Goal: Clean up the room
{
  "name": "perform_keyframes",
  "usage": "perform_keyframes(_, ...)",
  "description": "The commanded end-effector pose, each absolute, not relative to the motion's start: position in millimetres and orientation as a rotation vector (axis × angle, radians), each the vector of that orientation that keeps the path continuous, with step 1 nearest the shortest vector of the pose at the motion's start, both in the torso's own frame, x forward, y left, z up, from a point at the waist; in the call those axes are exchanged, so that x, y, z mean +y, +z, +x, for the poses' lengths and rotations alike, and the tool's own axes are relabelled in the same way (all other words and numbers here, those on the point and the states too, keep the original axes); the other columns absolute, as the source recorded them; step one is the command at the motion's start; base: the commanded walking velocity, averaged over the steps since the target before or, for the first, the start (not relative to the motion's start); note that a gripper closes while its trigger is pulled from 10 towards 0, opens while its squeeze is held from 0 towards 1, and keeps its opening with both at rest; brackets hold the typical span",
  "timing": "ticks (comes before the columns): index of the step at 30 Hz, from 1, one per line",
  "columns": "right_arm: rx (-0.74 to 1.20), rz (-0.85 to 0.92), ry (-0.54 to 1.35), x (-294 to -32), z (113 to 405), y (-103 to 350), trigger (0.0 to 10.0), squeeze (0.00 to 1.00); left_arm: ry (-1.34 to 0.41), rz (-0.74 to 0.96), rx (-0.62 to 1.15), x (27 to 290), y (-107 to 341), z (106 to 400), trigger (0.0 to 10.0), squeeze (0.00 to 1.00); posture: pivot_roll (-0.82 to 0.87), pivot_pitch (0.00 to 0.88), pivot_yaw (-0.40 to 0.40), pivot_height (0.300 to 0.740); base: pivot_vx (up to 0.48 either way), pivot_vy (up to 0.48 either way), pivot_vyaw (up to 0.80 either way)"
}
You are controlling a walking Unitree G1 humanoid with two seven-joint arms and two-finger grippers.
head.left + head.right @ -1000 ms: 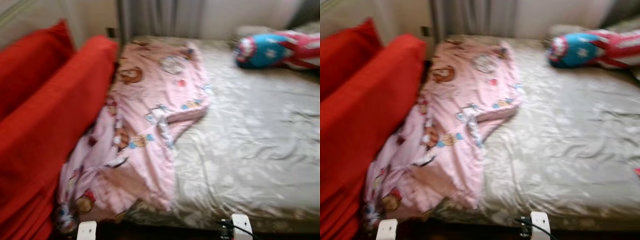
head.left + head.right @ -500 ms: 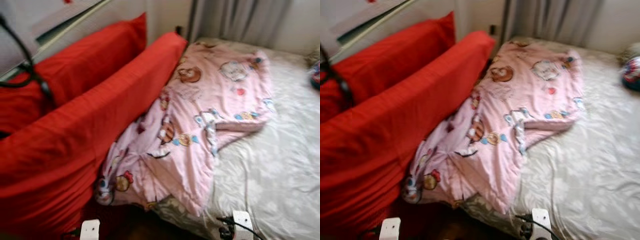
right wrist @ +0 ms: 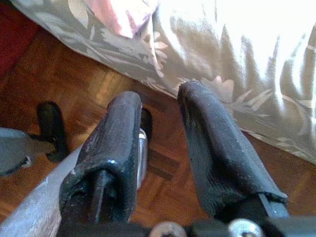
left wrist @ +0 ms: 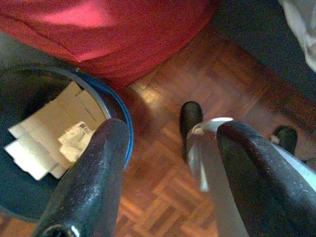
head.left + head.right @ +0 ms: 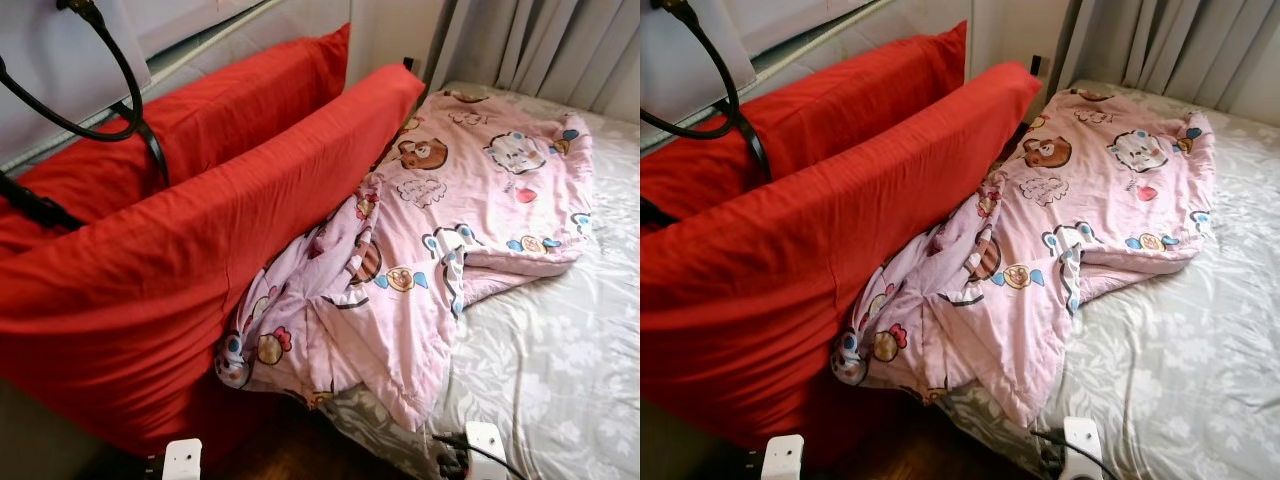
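Observation:
A crumpled pink cartoon-print blanket (image 5: 440, 230) lies across the left part of the bed, and its lower end hangs over the corner against a long red cushion (image 5: 230, 230). A second red cushion (image 5: 200, 110) stands behind that one along the wall. My left gripper (image 4: 173, 131) hangs open above the parquet floor, beside a blue-rimmed bin (image 4: 121, 106) holding cardboard scraps (image 4: 49, 133). My right gripper (image 3: 159, 96) hangs open over the floor at the bed's edge, with nothing between its fingers.
The grey floral bed sheet (image 5: 560, 370) covers the mattress to the right. Black cables (image 5: 110, 90) loop down at the upper left over the cushions. Grey curtains (image 5: 560, 50) hang behind the bed. Dark parquet floor (image 4: 163, 192) lies between the cushion and the bed.
The camera has swung to the left: the red cushions now take up the left half, and the blue and red toy has left the picture. The blanket lies as before.

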State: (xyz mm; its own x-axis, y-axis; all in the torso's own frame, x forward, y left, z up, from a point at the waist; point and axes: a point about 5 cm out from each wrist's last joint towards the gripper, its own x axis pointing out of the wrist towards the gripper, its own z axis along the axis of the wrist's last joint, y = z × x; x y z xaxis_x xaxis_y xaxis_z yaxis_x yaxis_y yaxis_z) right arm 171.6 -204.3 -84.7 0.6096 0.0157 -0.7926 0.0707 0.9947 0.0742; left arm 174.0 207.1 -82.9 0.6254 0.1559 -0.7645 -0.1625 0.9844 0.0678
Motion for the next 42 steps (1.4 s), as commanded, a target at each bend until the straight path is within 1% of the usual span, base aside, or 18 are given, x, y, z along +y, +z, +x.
perform_keyframes(1, 0.914, 0.104, -0.029, -203, 172, -85, 10.0, 0.0, 0.203, -0.013, 0.916, 209, -89, 161, 10.0, 0.0, -0.08, 0.147, -0.031, 0.74, 0.0, 0.0, 0.8)
perform_keyframes(8, 0.918, 0.102, -0.035, -204, 171, -85, 10.0, 0.0, 0.203, -0.018, 0.901, 208, -87, 163, 10.0, 0.0, -0.08, 0.147, -0.033, 0.74, 0.0, 0.0, 0.77)
perform_keyframes(17, 0.89, 0.127, -0.062, -205, 172, -84, 10.0, 0.0, 0.198, -0.027, 0.866, 210, -84, 169, 10.0, 0.0, -0.08, 0.147, -0.036, 0.74, 0.0, 0.0, 0.0)
perform_keyframes(20, 0.855, 0.152, -0.075, -205, 174, -82, 10.0, 0.0, 0.195, -0.036, 0.813, 210, -78, 179, 10.0, 0.0, -0.08, 0.148, -0.036, 0.74, 0.0, 0.0, 0.0)
perform_keyframes(21, 0.829, 0.161, -0.076, -205, 175, -81, 10.0, 0.0, 0.2, -0.047, 0.764, 211, -73, 188, 10.0, 0.0, -0.08, 0.15, -0.038, 0.74, 0.0, 0.0, 0.0)
perform_keyframes(22, 0.829, 0.161, -0.076, -205, 175, -81, 10.0, 0.0, 0.2, -0.047, 0.764, 211, -73, 188, 10.0, 0.0, -0.08, 0.15, -0.038, 0.74, 0.0, 0.0, 0.0)
perform_keyframes(24, 0.766, 0.182, -0.078, -205, 178, -78, 10.0, 0.0, 0.196, -0.031, 0.64, 212, -58, 209, 10.0, 0.0, -0.07, 0.155, -0.038, 0.74, 0.0, 0.0, 0.0)
perform_keyframes(25, 0.766, 0.182, -0.078, -205, 178, -78, 10.0, 0.0, 0.196, -0.031, 0.64, 212, -58, 209, 10.0, 0.0, -0.07, 0.155, -0.038, 0.74, 0.0, 0.0, 0.0)
perform_keyframes(27, 0.716, 0.149, -0.037, -205, 181, -74, 10.0, 0.0, 0.182, -0.03, 0.533, 210, -44, 226, 10.0, 0.0, -0.07, 0.158, -0.036, 0.74, 0.0, 0.0, 0.0)
perform_keyframes(28, 0.712, 0.145, -0.032, -205, 181, -74, 10.0, 0.0, 0.182, -0.03, 0.524, 210, -43, 227, 10.0, 0.0, -0.07, 0.158, -0.036, 0.74, 0.0, 0.0, 0.0)
perform_keyframes(31, 0.673, 0.147, -0.011, -204, 182, -71, 10.0, 0.0, 0.17, -0.02, 0.415, 208, -30, 239, 10.0, 0.0, -0.08, 0.161, -0.035, 0.74, 0.0, 0.0, 0.0)
perform_keyframes(35, 0.38, 0.101, 0.106, -172, 252, -24, 10.0, 0.0, 0.137, 0.007, 0.311, 201, -20, 238, 10.0, 0.0, -0.08, 0.165, -0.035, 0.74, 0.0, 0.0, 0.0)
perform_keyframes(38, 0.342, 0.092, 0.12, -169, 255, -20, 10.0, 0.0, 0.137, 0.006, 0.284, 199, -19, 236, 10.0, 0.0, -0.07, 0.168, -0.036, 0.74, 0.0, 0.0, 0.0)
perform_keyframes(39, 0.301, 0.1, 0.121, -168, 255, -17, 10.0, 0.0, 0.134, 0.007, 0.268, 198, -19, 232, 10.0, 0.0, -0.07, 0.169, -0.034, 0.74, 0.0, 0.0, 0.0)
perform_keyframes(42, 0.267, 0.114, 0.112, -168, 253, -16, 10.0, 0.0, 0.131, 0.006, 0.255, 198, -19, 226, 10.0, 0.0, -0.08, 0.169, -0.034, 0.74, 0.0, 0.0, 0.0)
